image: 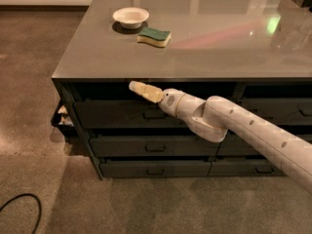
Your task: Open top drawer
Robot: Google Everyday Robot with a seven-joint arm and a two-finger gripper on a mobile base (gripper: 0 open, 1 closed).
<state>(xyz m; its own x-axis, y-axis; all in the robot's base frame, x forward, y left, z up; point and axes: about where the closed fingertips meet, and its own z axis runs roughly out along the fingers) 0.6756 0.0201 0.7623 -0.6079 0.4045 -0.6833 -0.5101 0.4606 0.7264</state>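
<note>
A black cable (19, 204) curls on the floor at far left. On the counter (219, 52) stand a white bowl (130, 17) and, just right of it, a green and yellow sponge (154, 36). Below the counter's edge, the top drawer (109, 113) heads the left stack, its handle (155, 114) at centre. The gripper (134, 86) points left, just above that handle and apart from it; whether the claw is spread or pressed together, I cannot tell. The white arm (253, 130) stretches away to the right.

White tubular arm (253, 130) with small round holes, cream tapered pincer (134, 86) under countertop (195, 57) edge
</note>
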